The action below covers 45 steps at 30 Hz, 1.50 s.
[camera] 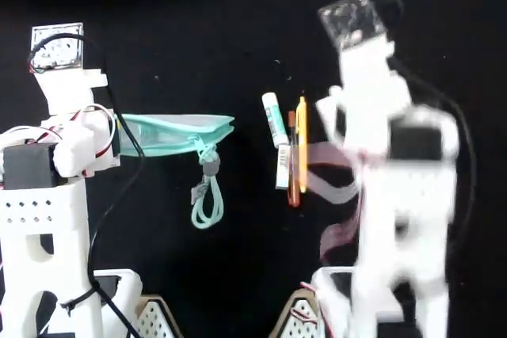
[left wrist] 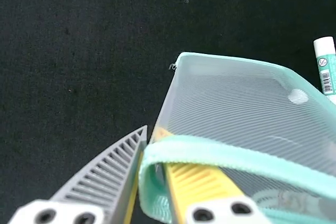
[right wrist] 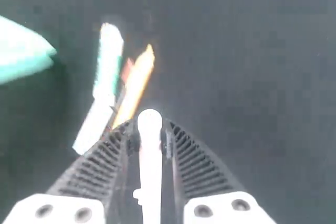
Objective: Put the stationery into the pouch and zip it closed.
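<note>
The teal mesh pouch (camera: 174, 134) is held up over the black table, its zipper cord (camera: 207, 195) trailing toward the front. My left gripper (camera: 119, 138) is shut on the pouch's left end. In the left wrist view, the gripper (left wrist: 151, 132) has its yellow finger inside the pouch (left wrist: 236, 108) and its grey finger outside. A white glue stick (camera: 275, 120), an orange pen (camera: 302, 144) and a brown pen (camera: 293, 164) lie together right of the pouch. My right gripper (right wrist: 149, 129) is shut on a white stick-like item (right wrist: 149, 156), in the air right of the pens' far ends. In the high view that gripper (camera: 340, 98) is blurred.
The black table (camera: 198, 37) runs open behind the pouch and the pens. Both arm bases stand at the front edge. A black cable (camera: 119, 187) hangs from the left arm beside the pouch.
</note>
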Motion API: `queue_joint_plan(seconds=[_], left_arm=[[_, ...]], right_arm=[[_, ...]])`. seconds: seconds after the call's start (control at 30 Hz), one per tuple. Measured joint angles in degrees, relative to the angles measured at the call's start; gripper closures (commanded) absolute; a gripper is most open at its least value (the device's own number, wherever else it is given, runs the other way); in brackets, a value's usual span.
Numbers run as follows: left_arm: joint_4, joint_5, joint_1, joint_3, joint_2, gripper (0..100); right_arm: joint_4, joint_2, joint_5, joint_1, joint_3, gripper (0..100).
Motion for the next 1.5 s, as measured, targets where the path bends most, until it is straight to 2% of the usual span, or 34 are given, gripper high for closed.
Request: queue_joint_plan(seconds=[0.17,0.27,0.5,0.6,0.7,1.1,1.4,1.5], left_arm=[[0.0,0.0,0.0,0.0,0.0,97],[0.0,0.0,0.0,0.0,0.0,97],[0.0,0.0,0.0,0.0,0.0,97],[0.0,0.0,0.0,0.0,0.0,97],[0.0,0.0,0.0,0.0,0.0,97],[0.0,0.0,0.0,0.1,0.0,97],[0.0,0.0,0.0,0.1,0.0,97],[0.0,0.0,0.0,0.1,0.0,97]], right_arm=[[-6.5,-22.8,-5.9,-12.0,4.7,98.4],[-13.5,-29.4,-8.3,-20.0,7.3,98.4],[-35.3,-32.3,-9.0,-38.9,14.0,98.5],[-38.6,-32.6,-9.0,-46.5,14.1,98.5],[-39.7,-33.0,-9.0,-50.7,14.2,98.5],[-59.7,-32.2,-9.0,-52.2,34.4,98.5],[-60.9,-32.2,-9.0,-43.5,47.6,98.2],[-59.9,-32.2,-6.8,-43.3,48.3,91.7]])
